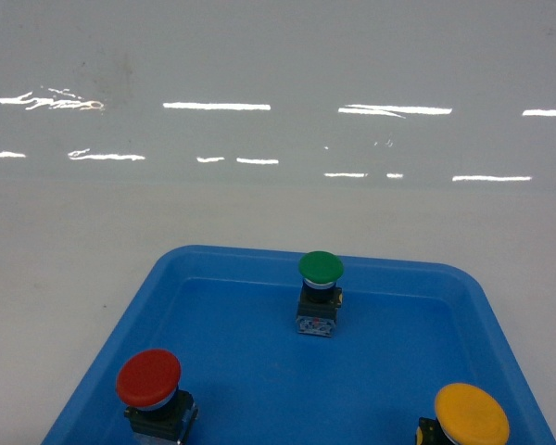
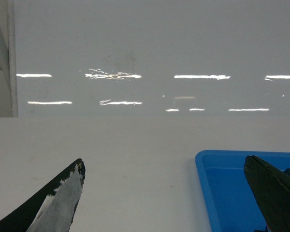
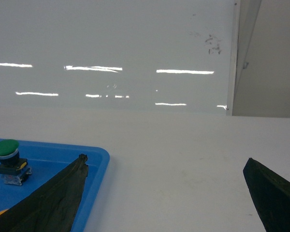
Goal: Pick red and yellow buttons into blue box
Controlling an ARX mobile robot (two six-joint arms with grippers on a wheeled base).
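Shallow blue plastic tray, lower frame: red-capped push button lower left, yellow-capped push button lower right, green-capped button centre. Left gripper and right gripper both spread wide, empty, over white tabletop.

Three forward-looking views, one high and two low.
The head camera looks slanting down at the blue tray from close by. Each wrist camera sits low over the table, facing the glossy white wall, between its own tool's tips. All three share the green button.
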